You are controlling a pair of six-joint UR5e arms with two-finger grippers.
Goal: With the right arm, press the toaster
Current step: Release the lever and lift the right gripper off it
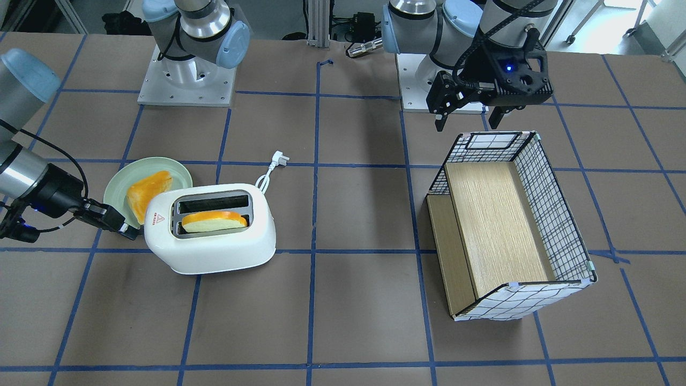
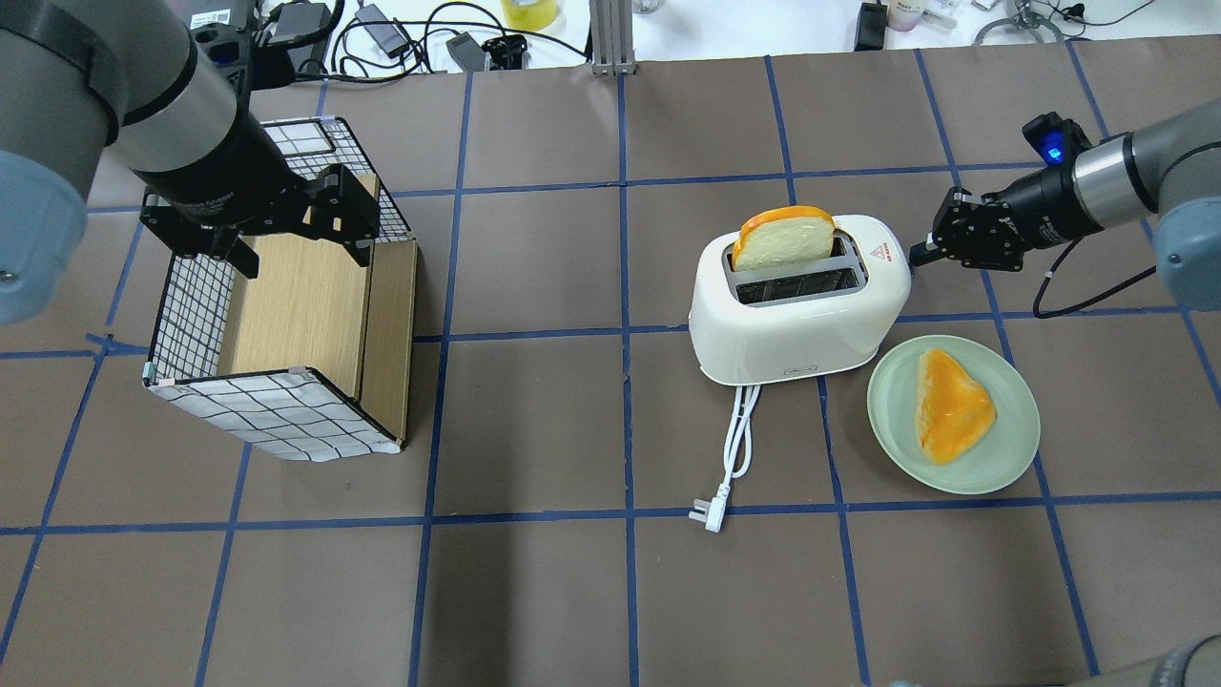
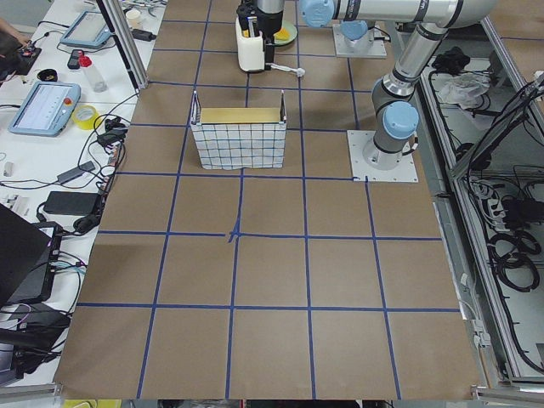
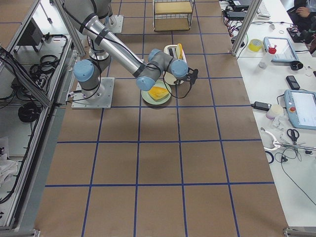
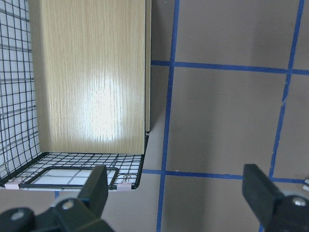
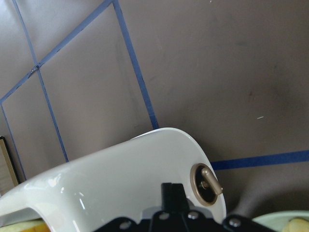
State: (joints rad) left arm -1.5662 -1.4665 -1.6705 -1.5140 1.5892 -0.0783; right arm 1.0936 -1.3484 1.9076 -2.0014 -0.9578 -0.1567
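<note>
The white toaster (image 2: 796, 305) stands right of the table's middle, with a bread slice (image 2: 784, 239) standing up out of one slot. It also shows in the front view (image 1: 214, 244). My right gripper (image 2: 918, 254) is shut, and its tip is right at the toaster's end wall by the red triangle sticker (image 2: 885, 252). In the right wrist view the closed fingertips (image 6: 172, 195) sit against the white end wall, just left of the bronze knob (image 6: 206, 185). My left gripper (image 2: 300, 253) is open and empty above the basket's far end.
A green plate (image 2: 1011, 448) with a toast piece (image 2: 954, 405) lies just right of the toaster on its near side. The toaster's white cord and plug (image 2: 711, 510) trail toward the robot. A grid-patterned basket (image 2: 277, 410) with wooden panels stands at the left.
</note>
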